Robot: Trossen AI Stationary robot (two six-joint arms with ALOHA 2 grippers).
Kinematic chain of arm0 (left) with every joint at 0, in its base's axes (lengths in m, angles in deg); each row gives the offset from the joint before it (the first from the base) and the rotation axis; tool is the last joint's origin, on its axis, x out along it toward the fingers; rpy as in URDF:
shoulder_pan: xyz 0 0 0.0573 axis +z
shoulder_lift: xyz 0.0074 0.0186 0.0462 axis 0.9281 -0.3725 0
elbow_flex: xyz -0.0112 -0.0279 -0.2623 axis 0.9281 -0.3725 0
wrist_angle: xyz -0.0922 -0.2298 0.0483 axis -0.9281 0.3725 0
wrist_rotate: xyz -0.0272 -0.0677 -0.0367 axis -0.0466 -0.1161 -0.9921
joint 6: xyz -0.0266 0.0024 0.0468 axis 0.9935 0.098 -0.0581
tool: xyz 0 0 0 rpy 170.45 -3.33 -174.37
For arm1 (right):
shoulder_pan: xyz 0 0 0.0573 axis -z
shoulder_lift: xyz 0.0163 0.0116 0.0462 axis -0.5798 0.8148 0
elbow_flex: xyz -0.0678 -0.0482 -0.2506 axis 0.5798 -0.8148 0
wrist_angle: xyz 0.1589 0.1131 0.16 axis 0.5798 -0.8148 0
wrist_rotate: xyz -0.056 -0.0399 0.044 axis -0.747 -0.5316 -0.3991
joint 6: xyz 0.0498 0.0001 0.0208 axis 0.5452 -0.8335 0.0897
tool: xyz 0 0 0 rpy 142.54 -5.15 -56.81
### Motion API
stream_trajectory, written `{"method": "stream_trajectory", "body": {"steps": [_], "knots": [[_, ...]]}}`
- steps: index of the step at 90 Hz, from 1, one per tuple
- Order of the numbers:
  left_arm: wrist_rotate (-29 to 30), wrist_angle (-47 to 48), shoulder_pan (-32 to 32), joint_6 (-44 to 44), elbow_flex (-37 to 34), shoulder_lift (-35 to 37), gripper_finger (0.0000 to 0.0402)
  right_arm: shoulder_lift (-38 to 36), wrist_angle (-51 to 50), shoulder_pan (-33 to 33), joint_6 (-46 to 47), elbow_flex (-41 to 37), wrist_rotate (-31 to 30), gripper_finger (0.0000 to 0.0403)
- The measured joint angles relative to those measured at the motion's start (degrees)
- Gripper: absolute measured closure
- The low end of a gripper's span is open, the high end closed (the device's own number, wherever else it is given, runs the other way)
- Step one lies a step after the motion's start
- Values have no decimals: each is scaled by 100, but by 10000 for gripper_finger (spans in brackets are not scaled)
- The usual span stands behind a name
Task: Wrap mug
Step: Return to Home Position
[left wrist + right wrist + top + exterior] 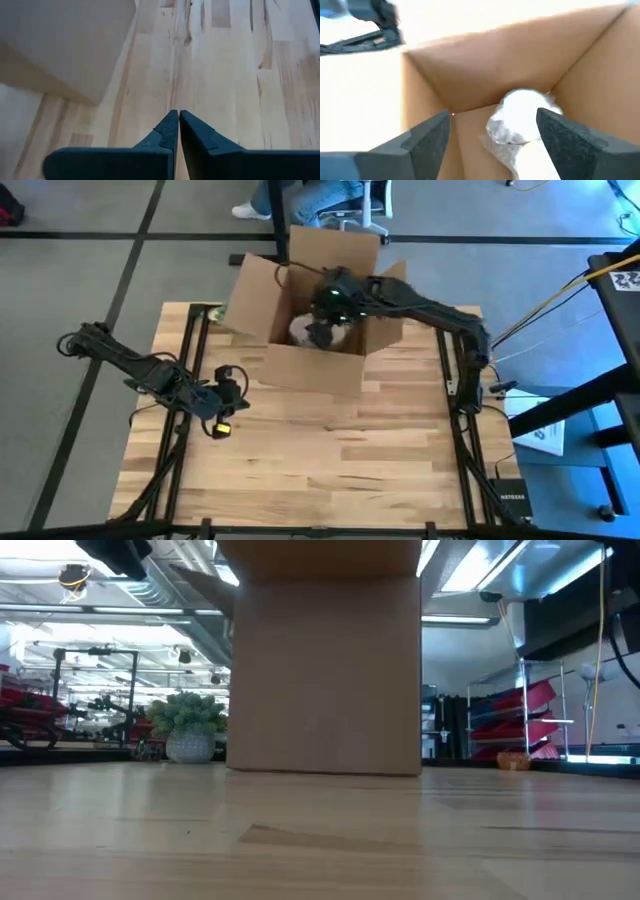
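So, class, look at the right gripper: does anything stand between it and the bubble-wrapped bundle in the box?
Nothing visible does. The right gripper, open, hangs over the open cardboard box, and the bubble-wrapped bundle lies inside, just below its fingers. The left gripper hangs shut above the table, off to the side.

Grey floor (80, 250), ceiling lights (478, 570), red shelving (538, 708) behind.
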Motion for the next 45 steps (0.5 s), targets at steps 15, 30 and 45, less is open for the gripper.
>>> {"method": "stream_trajectory", "body": {"steps": [15,30,45], "knots": [[-94,3,104,-27,0,2,401,-722,-873,-310,-99,-213,-241,166],[-103,-70,133,-127,0,30,401,-1918,-1006,-900,-29,-1261,-354,241],[-397,-325,206,-297,2,166,401,-3605,273,-1268,407,-3494,-373,322]]}}
